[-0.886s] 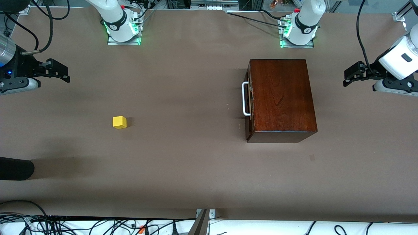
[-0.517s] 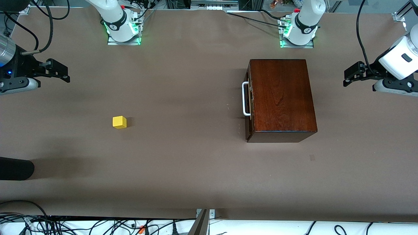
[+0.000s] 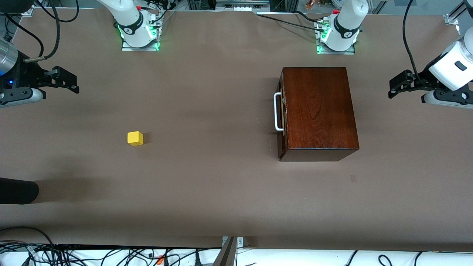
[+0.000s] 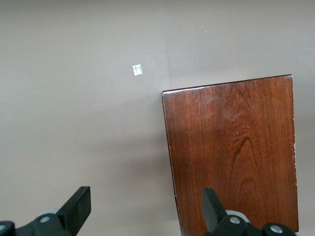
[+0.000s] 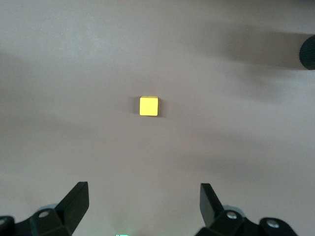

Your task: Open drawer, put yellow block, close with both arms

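Observation:
The drawer is shut inside the dark mahogany box (image 3: 317,111), and its white handle (image 3: 276,112) faces the right arm's end of the table. The box (image 4: 236,152) also fills part of the left wrist view. The yellow block (image 3: 135,138) sits alone on the brown table toward the right arm's end, and it shows in the right wrist view (image 5: 148,106). My right gripper (image 3: 70,82) hangs open over that end of the table, its fingers (image 5: 74,201) wide apart and empty. My left gripper (image 3: 396,84) hangs open over the table's other end, beside the box, fingers (image 4: 78,206) empty.
A black rounded object (image 3: 16,190) pokes in over the table edge at the right arm's end, nearer the front camera than the block. A small white tag (image 4: 137,70) lies on the table near the box. Cables (image 3: 111,255) run along the front edge.

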`<state>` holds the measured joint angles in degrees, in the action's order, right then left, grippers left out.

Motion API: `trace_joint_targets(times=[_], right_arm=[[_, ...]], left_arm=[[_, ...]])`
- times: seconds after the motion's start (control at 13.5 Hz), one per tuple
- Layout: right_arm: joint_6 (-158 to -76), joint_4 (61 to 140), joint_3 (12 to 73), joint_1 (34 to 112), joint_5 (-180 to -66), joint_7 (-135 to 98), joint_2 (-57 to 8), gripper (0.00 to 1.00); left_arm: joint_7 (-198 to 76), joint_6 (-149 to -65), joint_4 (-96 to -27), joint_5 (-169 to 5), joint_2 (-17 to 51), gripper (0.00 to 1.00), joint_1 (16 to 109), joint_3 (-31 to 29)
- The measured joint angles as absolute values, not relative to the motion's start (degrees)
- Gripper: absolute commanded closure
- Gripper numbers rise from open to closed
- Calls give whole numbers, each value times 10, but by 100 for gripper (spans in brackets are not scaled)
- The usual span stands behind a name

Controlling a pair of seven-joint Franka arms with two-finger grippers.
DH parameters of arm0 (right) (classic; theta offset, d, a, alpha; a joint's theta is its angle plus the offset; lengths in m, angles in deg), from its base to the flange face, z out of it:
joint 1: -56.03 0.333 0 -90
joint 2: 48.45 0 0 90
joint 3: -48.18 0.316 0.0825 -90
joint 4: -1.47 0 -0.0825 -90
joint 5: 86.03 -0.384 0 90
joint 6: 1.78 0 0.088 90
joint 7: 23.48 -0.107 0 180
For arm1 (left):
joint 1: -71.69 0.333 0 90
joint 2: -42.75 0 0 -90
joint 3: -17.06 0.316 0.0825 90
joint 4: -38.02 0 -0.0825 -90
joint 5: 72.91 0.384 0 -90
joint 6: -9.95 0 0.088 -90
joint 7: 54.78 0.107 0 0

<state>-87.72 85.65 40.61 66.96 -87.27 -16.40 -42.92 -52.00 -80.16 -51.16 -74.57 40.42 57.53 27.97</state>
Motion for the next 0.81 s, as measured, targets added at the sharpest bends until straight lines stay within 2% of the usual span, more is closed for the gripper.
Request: trace_joint_targets(times=[0.3, 0.81], right_arm=[[-877, 857, 406, 670, -873, -164, -429, 0], [-877, 857, 406, 669, -873, -164, -429, 0]], left_arm=[[-540, -797, -512, -746, 407, 0, 574, 251], [-781, -797, -516, -737, 400, 0, 563, 50]])
